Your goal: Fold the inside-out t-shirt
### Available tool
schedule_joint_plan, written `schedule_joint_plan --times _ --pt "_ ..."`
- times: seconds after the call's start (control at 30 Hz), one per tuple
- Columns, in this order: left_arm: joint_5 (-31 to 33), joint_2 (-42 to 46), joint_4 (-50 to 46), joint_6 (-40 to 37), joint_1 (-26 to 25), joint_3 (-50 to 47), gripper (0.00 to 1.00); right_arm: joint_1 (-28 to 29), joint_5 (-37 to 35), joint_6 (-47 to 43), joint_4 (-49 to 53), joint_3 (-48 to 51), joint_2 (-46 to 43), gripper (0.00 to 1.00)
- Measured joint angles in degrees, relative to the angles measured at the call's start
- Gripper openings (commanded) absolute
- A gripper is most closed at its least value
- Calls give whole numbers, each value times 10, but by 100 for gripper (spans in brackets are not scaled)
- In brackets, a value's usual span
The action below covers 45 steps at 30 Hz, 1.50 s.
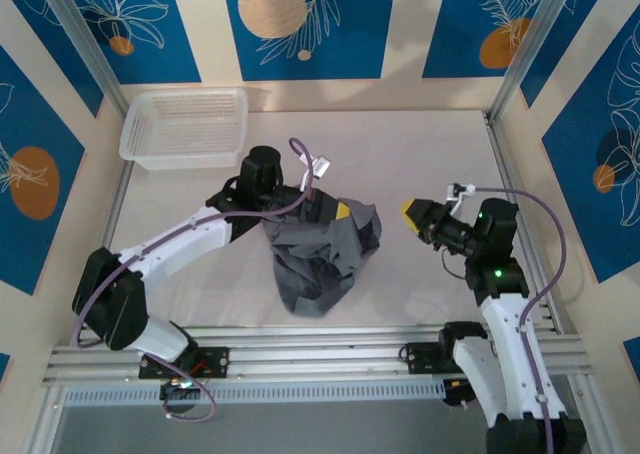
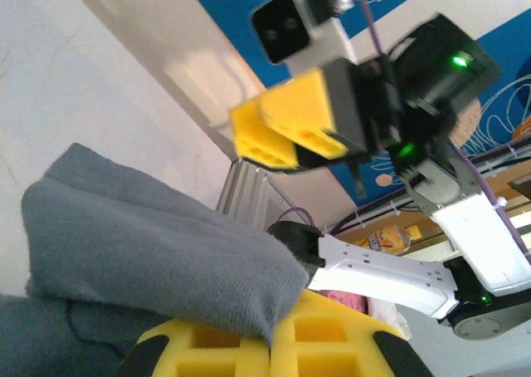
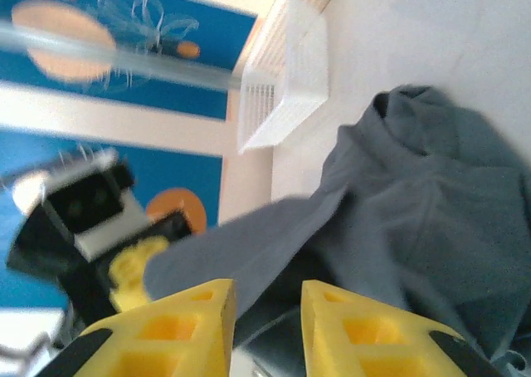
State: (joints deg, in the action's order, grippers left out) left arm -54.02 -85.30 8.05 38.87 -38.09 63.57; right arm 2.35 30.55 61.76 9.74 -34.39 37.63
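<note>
The inside-out t-shirt (image 1: 318, 262) is a dark slate-grey bunch, lifted at its upper right and drooping to the table. My left gripper (image 1: 340, 212) is shut on that raised fold. In the left wrist view the grey fabric (image 2: 149, 244) is pinched between the closed yellow fingers (image 2: 332, 344). My right gripper (image 1: 412, 214) hovers just right of the shirt, apart from it and pointing at it. In the right wrist view its yellow fingers (image 3: 365, 331) stand open with a gap and nothing between them, and the t-shirt (image 3: 431, 219) lies beyond them.
A white mesh basket (image 1: 185, 126) stands at the back left of the table (image 1: 420, 154). Aluminium frame rails (image 1: 330, 352) run along the near edge. Patterned blue walls close in the sides and back.
</note>
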Motion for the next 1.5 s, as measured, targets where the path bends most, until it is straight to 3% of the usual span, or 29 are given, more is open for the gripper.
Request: schedule_joint_plan --times 0.17,0.3,0.33,0.37,0.43,0.5,0.63,0.83,0.87,0.93,1.0,1.2,1.4,1.5 --pt "0 -6 -1 2 0 0 0 131 -130 -93 7 35 2 53" --pt "0 -6 -4 2 0 0 0 162 -213 -156 -29 71 23 59" --pt "0 -6 -4 2 0 0 0 163 -224 -168 -40 78 33 55" --pt "0 -6 -5 2 0 0 0 164 -232 -177 -55 83 45 45" --pt "0 -6 -6 2 0 0 0 164 -235 -191 -82 85 76 14" --pt "1 -6 -10 2 0 0 0 164 -230 -193 -109 84 103 0" --pt "32 -4 -55 -18 9 1 0 164 -211 -180 -132 76 112 0" --pt "63 -3 -80 -17 81 -16 0 160 -183 -157 -145 36 40 0" --pt "62 -3 -75 -13 88 -21 0 160 -181 -157 -145 31 37 7" --pt "58 -3 -70 -10 91 -26 0 158 -181 -157 -144 26 35 41" --pt "54 -1 -68 -11 87 -26 0 152 -174 -160 -141 28 52 50" --pt "43 29 -66 -14 85 -39 0 121 -94 -157 -162 30 199 56" --pt "15 43 -37 -15 75 -52 0 116 2 -162 -196 6 329 70" --pt "5 43 -33 -19 60 -52 0 121 36 -164 -216 -20 370 67"
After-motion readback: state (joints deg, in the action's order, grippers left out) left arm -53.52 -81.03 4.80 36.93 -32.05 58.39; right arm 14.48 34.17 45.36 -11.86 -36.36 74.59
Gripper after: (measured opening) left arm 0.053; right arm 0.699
